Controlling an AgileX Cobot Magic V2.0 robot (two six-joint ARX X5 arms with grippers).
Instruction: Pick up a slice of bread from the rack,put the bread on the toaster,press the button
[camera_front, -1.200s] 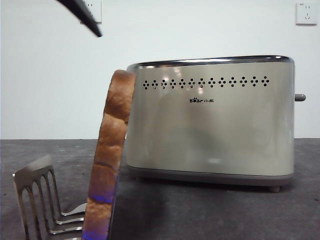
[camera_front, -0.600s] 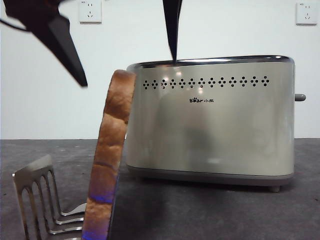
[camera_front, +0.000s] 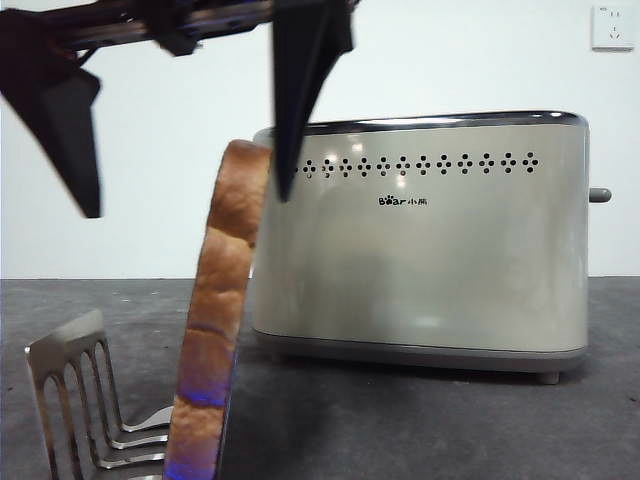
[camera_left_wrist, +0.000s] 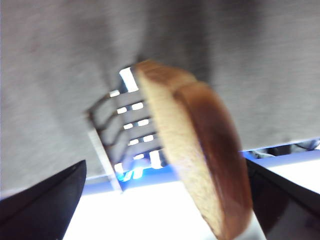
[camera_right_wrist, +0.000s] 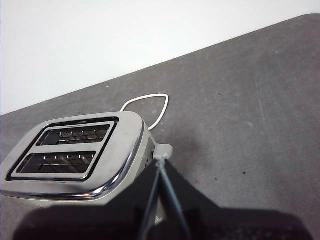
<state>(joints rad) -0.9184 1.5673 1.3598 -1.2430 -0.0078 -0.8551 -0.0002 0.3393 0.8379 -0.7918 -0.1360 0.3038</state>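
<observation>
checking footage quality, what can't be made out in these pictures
- Golden-brown bread slice: its foot and seat in the shiny silver slotted rack are cut off by the front view's bottom edge.
- Left pincer: in the left wrist view, blur hides how near its tips are to the crust.
- Right pincer: dark and cropped in its own view; open or shut is unreadable.

Black tapered wedge fingers (camera_front: 60, 130), seemingly matte, on a dark crossbar (camera_front: 170, 22)
</observation>
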